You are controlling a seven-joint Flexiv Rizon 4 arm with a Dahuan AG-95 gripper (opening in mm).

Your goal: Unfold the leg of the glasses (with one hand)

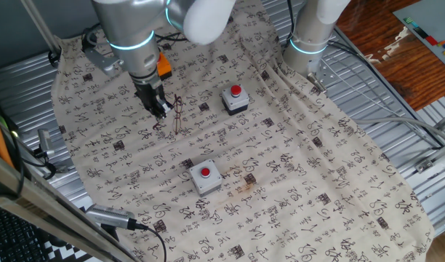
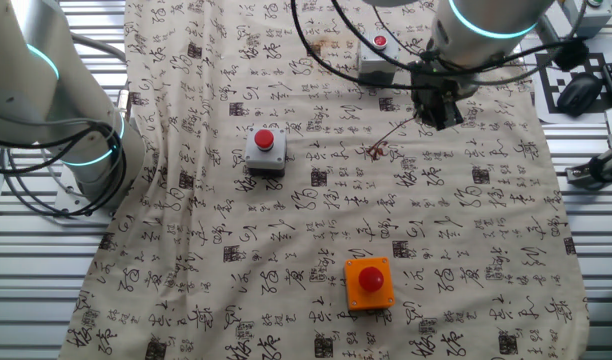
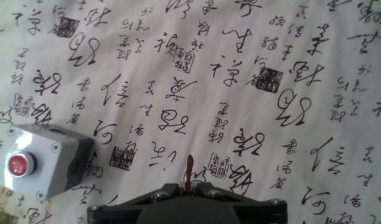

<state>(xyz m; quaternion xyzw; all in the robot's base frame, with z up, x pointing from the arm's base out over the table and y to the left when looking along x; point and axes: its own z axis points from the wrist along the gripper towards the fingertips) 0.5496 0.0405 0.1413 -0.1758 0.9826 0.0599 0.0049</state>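
Observation:
The glasses [image 1: 178, 115] are thin dark reddish-brown wire spectacles, partly lifted off the printed cloth, just right of my gripper [image 1: 160, 109]. In the other fixed view the glasses [image 2: 384, 142] hang down and to the left from the gripper [image 2: 435, 115]. In the hand view the gripper [image 3: 189, 185] is shut on one thin reddish leg [image 3: 189, 168], which sticks out past the fingertips. The lenses are out of that view.
Two grey boxes with red buttons stand on the cloth [image 1: 235, 100] [image 1: 205, 177]; one shows in the hand view [image 3: 44, 163]. An orange button box [image 2: 369, 282] sits behind the gripper. A second arm's base [image 1: 310, 33] stands at the cloth's far edge. A ribbed metal table surrounds the cloth.

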